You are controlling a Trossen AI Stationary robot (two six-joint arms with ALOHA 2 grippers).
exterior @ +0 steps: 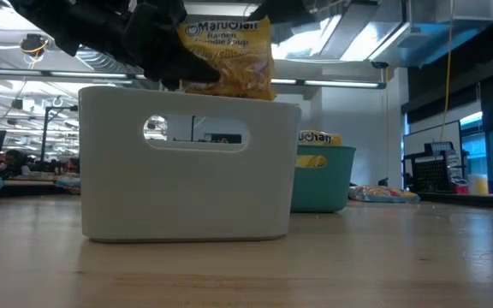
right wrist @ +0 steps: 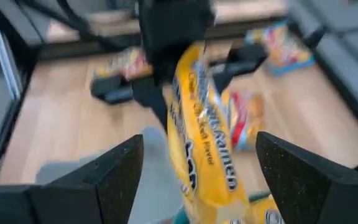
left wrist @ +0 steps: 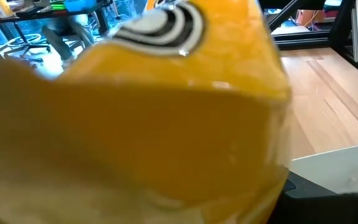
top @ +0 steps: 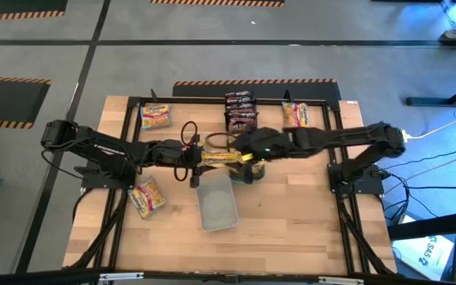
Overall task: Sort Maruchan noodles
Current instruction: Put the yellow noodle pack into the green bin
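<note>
Closest thing on the wooden counter is the pale grey rectangular plastic tray with the slot handle, and everything's happening right above it. A yellow crinkly plastic Maruchan noodle packet hangs over the grey tray's far rim, up in the air, not in any tray.

The left claw is pinching that yellow packet by one end. Its wrist camera sees basically nothing but yellow wrapper, so it's got it tight and close. The right claw sits just past the grey tray on the other side, fingers spread wide with the packet between them and gaps on both sides, so not gripping. My guess is it's a handoff: one arm holds the packet steady mid-air so the other can take or leave it.

Just behind the grey tray is a teal plastic tray with another yellow packet poking out the top, so I'd bet yellows go there.

Farther back from the grey tray are dark red-brown packets and pale pink-yellow packets lying loose near the counter's far edge, presumably waiting their turn. One more loose packet sits beside the grey tray on the left arm's side.
</note>
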